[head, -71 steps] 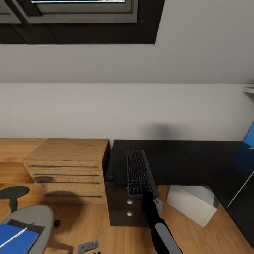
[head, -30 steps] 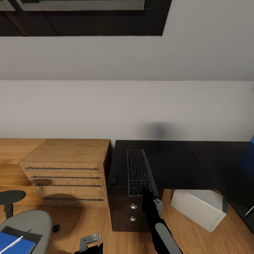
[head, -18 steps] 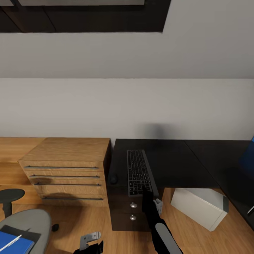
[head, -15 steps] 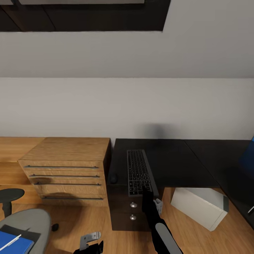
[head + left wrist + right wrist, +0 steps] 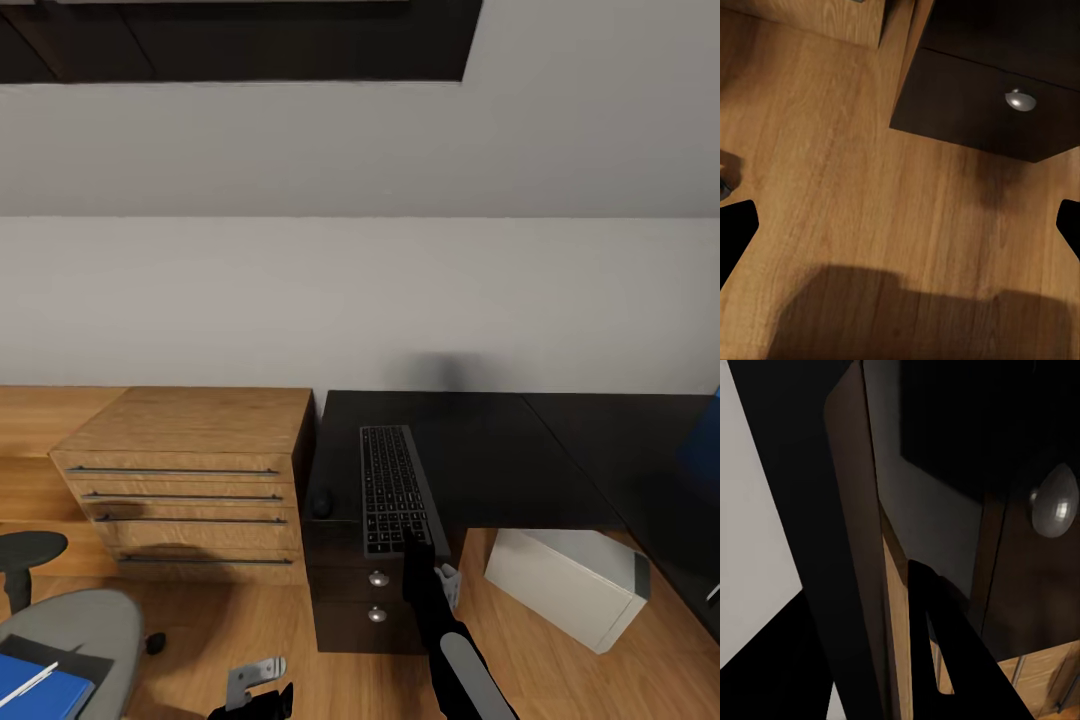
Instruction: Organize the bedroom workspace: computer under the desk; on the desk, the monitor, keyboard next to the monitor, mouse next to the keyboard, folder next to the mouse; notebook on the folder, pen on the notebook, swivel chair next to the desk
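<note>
The slim keyboard (image 5: 390, 488) with dark keys hangs lengthwise over the left end of the glossy black desk (image 5: 500, 455). My right gripper (image 5: 412, 545) is shut on its near end. In the right wrist view the keyboard (image 5: 922, 510) runs edge-on past a dark finger (image 5: 934, 630). A small dark mouse (image 5: 321, 503) lies on the desk's left edge. The pale computer (image 5: 565, 585) stands on the floor under the desk. At the lower left is the grey swivel chair (image 5: 85, 630), carrying the blue folder (image 5: 40, 698), a white pen (image 5: 25, 683) and a dark notebook (image 5: 62, 660). My left gripper (image 5: 255, 688) (image 5: 900, 232) is open above the wooden floor.
A light-wood drawer cabinet (image 5: 190, 480) stands against the desk's left side. A black drawer unit with silver knobs (image 5: 375, 600) sits under the desk's left end, right by my right arm. A blue panel (image 5: 705, 440) shows at the right edge. A white wall is behind.
The camera has shifted, so desk and cabinet sit a little differently in the picture. The keyboard stays in my right gripper. My left gripper has come slightly further into view.
</note>
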`<state>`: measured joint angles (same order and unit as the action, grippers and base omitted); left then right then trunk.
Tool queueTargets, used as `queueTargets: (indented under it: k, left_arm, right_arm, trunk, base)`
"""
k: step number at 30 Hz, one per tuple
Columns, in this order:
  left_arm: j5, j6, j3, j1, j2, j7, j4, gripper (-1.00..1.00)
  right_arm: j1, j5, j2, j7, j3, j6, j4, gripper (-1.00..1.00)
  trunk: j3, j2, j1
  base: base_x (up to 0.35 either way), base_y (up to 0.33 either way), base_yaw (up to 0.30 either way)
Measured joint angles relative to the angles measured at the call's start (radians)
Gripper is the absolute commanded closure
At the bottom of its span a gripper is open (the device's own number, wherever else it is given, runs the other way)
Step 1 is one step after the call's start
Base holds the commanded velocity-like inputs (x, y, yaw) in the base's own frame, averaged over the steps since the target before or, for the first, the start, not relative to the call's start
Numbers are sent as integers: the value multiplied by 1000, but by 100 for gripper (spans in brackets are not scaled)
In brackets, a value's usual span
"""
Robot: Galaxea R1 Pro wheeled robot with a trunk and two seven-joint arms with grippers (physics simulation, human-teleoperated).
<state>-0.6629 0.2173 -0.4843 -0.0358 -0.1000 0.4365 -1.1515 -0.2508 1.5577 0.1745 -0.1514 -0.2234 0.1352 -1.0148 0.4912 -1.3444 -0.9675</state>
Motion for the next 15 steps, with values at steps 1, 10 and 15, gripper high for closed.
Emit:
queueTargets:
  k: [1,10,15]
  left_arm:
    - [0,1,0,0,0,0,0,-100]
    - [-2,-1,0,0,0,-1,8,-100]
    - [-3,-1,0,0,0,-2,10,-100]
  right_arm:
    - [0,0,0,0,0,0,0,100]
    - [0,-1,0,0,0,0,0,100]
    - [0,-1,0,1,0,-2,0,100]
  trunk:
    - [0,0,0]
    - [0,0,0]
    - [0,0,0]
  base:
    - [0,0,0]
    - [0,0,0]
    - [59,0,0]
